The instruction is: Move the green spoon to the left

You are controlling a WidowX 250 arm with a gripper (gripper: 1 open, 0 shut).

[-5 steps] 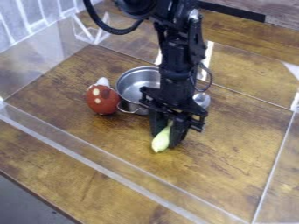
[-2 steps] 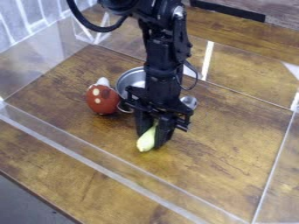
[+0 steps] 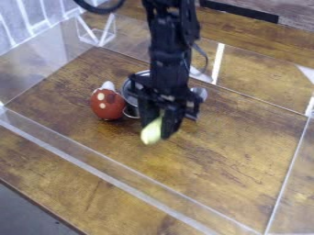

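Clamped on the green spoon, the claw points down at the wooden surface, with the spoon's rounded yellow-green handle sticking out below it, tilted. One black robot arm comes in from the top, where the view cuts it off. One spoon, one steel pot and one red ball-shaped object can be counted. Beside the pot, on the image's left, sits the red object, with a small pale tip at its top. Most of the pot is hidden behind the arm, which leaves mainly part of its rim and side showing. Near the arm on the other side, a small shiny patch shows, too blurred to name. Arm and claw are both soft with blur, so the separate fingertips are hard to make out, and the silver bowl of the spoon cannot be distinguished.
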